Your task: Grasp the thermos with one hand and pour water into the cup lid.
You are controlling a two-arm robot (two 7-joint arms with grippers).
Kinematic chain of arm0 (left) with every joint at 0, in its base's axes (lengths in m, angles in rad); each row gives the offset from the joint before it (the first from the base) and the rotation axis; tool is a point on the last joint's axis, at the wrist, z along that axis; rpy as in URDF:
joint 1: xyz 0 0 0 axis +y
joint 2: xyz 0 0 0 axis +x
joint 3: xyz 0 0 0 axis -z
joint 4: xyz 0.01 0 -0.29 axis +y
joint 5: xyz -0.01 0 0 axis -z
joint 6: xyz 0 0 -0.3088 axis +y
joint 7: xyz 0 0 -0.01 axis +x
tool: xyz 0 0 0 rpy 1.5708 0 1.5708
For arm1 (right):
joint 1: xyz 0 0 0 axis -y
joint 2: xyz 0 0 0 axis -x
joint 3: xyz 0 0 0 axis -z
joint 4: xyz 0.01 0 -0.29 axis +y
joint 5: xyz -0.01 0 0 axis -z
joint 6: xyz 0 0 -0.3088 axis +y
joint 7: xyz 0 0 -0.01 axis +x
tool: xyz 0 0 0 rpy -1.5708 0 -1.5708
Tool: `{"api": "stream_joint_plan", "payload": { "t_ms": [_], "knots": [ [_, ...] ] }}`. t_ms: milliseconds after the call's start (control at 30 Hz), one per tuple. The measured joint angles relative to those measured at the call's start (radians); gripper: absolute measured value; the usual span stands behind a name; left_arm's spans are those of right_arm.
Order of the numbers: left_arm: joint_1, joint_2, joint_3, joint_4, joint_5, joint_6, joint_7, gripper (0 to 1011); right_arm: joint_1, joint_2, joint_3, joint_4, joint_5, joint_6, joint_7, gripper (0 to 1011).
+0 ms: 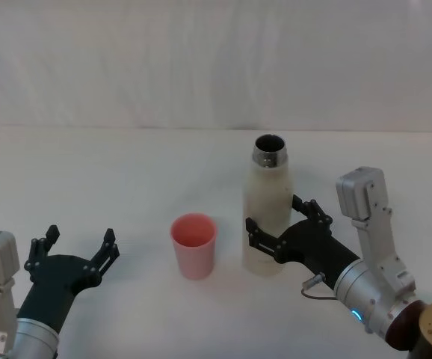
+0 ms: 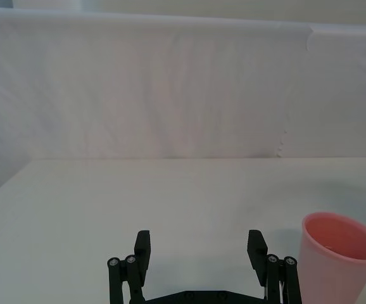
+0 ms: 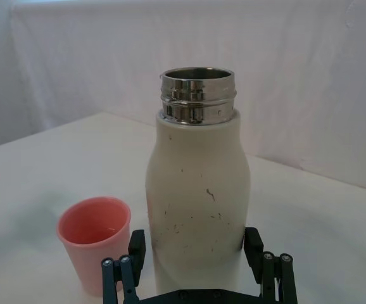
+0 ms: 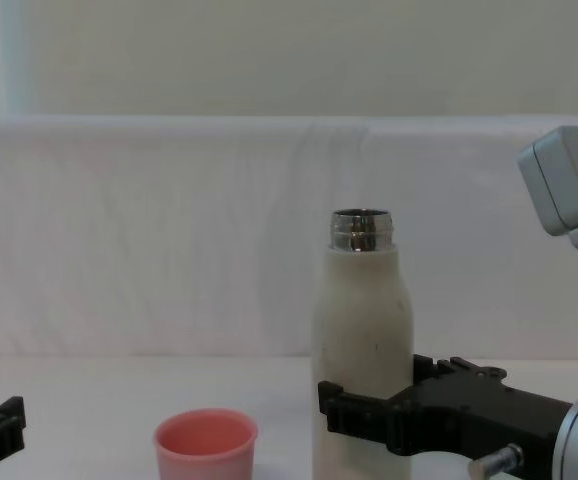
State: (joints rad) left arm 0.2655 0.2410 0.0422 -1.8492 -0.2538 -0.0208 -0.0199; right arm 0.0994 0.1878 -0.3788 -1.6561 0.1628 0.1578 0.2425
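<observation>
Your worktop (image 1: pixel 126 172) is plain white and runs back to a white cloth backdrop (image 1: pixel 201 60) that fills the upper third of the head view. Right of centre stands the thermos (image 1: pixel 269 213), upright, its steel neck open. Your right gripper (image 1: pixel 283 224) reaches in from the lower right with its fingers (image 3: pixel 254 248) spread on either side of the bottle's lower body, close against it; you cannot tell whether they press. The cup lid (image 1: pixel 194 244) stands upright just left of the thermos, apart from it. Your left gripper (image 1: pixel 78 250) rests at lower left, fingers spread, holding nothing.
</observation>
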Motion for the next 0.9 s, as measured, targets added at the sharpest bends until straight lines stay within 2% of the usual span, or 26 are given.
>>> {"api": "stream_joint_plan", "payload": {
  "t_ms": [900],
  "knots": [
    [0.0, 0.0, 0.0, 0.0, 0.0, 0.0, 0.0, 1001, 0.022, -0.018, 0.009, 0.04, -0.004, 0.001, -0.001, 1001]
  ]
}}
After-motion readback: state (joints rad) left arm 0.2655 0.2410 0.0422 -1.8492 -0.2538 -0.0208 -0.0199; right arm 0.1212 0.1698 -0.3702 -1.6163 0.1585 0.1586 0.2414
